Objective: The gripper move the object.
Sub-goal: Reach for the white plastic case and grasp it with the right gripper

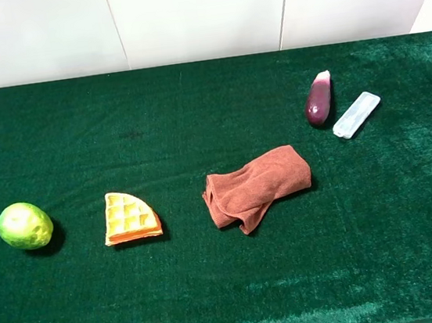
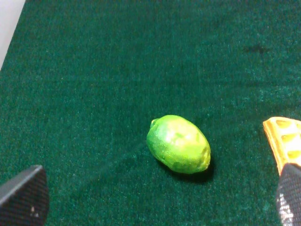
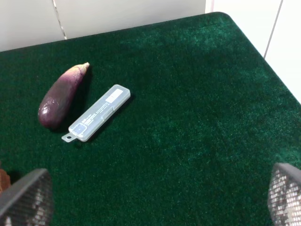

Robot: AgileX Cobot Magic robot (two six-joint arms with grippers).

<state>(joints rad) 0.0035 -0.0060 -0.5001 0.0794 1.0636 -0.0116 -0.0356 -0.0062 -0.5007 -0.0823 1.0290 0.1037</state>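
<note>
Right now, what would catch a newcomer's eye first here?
Against the dark green felt table, the lime-green round fruit at far left pops most, with a golden waffle wedge nearby. A crumpled rust-brown cloth sits mid-table; at the right rear, a glossy purple eggplant lies beside a pale translucent plastic bar.

Pale translucent bar (image 3: 96,113) flat, apart from gaping right end effector (image 3: 155,197)

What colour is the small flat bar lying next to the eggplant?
Pale bluish-white translucent plastic bar; the right wrist view shows it best.
</note>
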